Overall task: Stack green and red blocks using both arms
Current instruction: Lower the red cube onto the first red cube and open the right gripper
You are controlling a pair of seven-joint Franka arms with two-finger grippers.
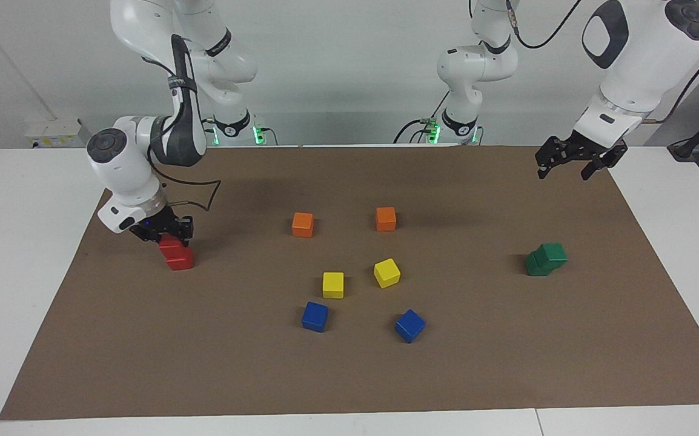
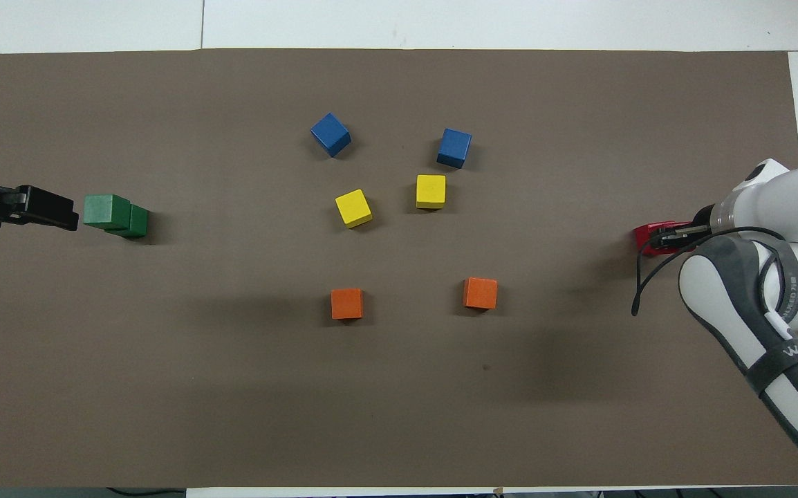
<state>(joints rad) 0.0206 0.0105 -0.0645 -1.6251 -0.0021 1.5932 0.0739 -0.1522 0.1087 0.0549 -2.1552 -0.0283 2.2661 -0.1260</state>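
Note:
Two red blocks stand stacked at the right arm's end of the mat. The upper red block point(image 1: 170, 246) sits on the lower red block point(image 1: 180, 260), a little askew. My right gripper point(image 1: 166, 237) is shut on the upper one; in the overhead view the right gripper point(image 2: 669, 236) covers most of the red stack point(image 2: 643, 238). At the left arm's end, one green block point(image 1: 552, 254) rests off-centre on the other green block point(image 1: 533, 264). My left gripper point(image 1: 563, 172) hangs open and empty in the air, apart from the green blocks point(image 2: 107, 211).
Two orange cubes point(image 1: 303, 224) point(image 1: 386, 218), two yellow cubes point(image 1: 333, 284) point(image 1: 387, 272) and two blue cubes point(image 1: 315, 316) point(image 1: 409, 325) lie in the middle of the brown mat point(image 1: 507, 363). The bases of my two white arms, with green lights, stand at the robots' edge of the table.

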